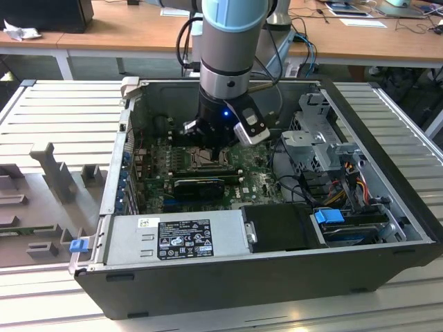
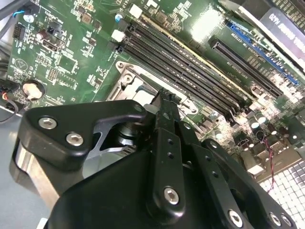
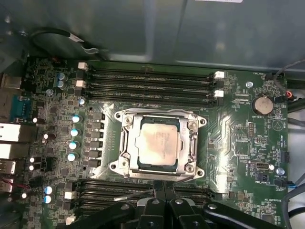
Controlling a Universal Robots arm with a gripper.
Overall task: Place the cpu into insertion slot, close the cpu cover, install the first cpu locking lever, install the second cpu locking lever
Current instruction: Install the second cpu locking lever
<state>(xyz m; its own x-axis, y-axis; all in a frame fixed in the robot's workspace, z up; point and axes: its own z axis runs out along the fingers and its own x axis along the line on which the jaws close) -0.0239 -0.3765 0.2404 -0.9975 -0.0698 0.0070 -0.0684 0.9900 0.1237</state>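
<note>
Claw (image 3: 162, 191) fingers pressed together, I am hovering beside the cpu cover (image 3: 159, 117), judging that any push should land squarely on its frame.

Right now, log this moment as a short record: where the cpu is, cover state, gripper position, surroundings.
cpu: seated in the insertion slot, silver top showing
cpu cover: down, framing the chip
gripper: low over the motherboard, its fingertips at the socket's edge, holding nothing that shows
memory slots: long, black, on both sides of the socket
setting: open computer case on a slatted table
</note>
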